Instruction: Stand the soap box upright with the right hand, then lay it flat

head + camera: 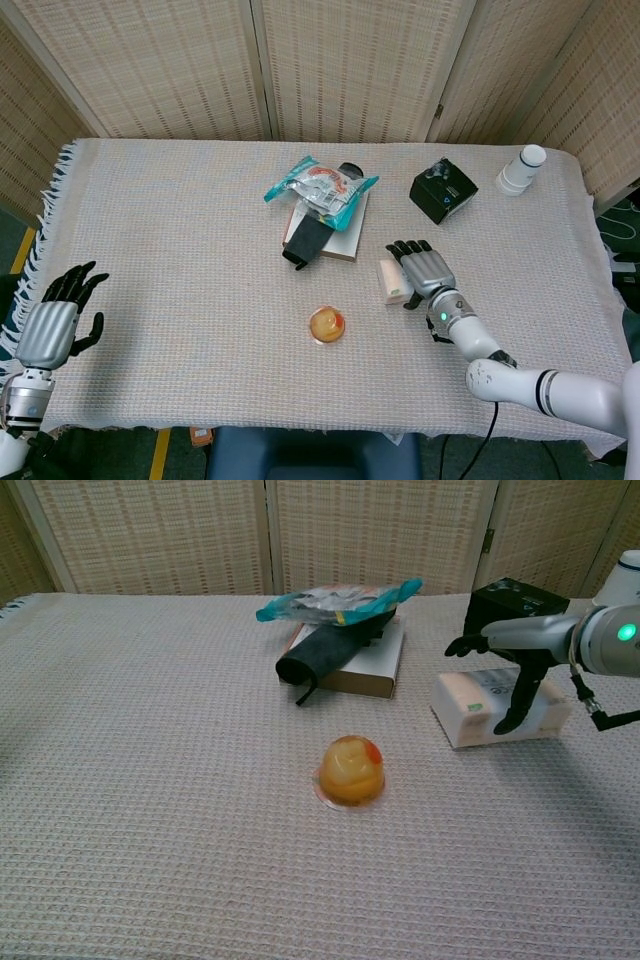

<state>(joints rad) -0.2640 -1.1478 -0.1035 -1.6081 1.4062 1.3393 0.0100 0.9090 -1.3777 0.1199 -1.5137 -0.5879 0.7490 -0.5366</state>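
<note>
The soap box point(497, 708) lay flat on the cloth point(180, 260), to the right of the jelly cup point(351, 770) and in front of the black box point(512, 605), well apart from both. The right hand point(421, 270) was placed over the box, palm down, with its fingers point(462, 644) stretched across the top toward the far side and its thumb point(517, 702) hanging down along the front face. This arrangement looked like a preparation for a grasp: the two opposite long sides are what a hand needs to take in order to tip the box onto an edge. I could not tell whether the thumb already pressed on the box or only touched it, and the box did not appear lifted or tilted, so I judged that the hand was spread around it and did not yet hold it. The standing step was therefore not yet done. The left hand point(50, 325) rested far away at the left edge of the table, fingers apart and with nothing in it; probably it was kept there because the task asks only for the right one. The book point(360, 668) with the black roll point(322, 660) and the snack bag point(335, 600) on it stood behind the cup, out of the way, and a white cup point(522, 169) was at the far right corner.
</note>
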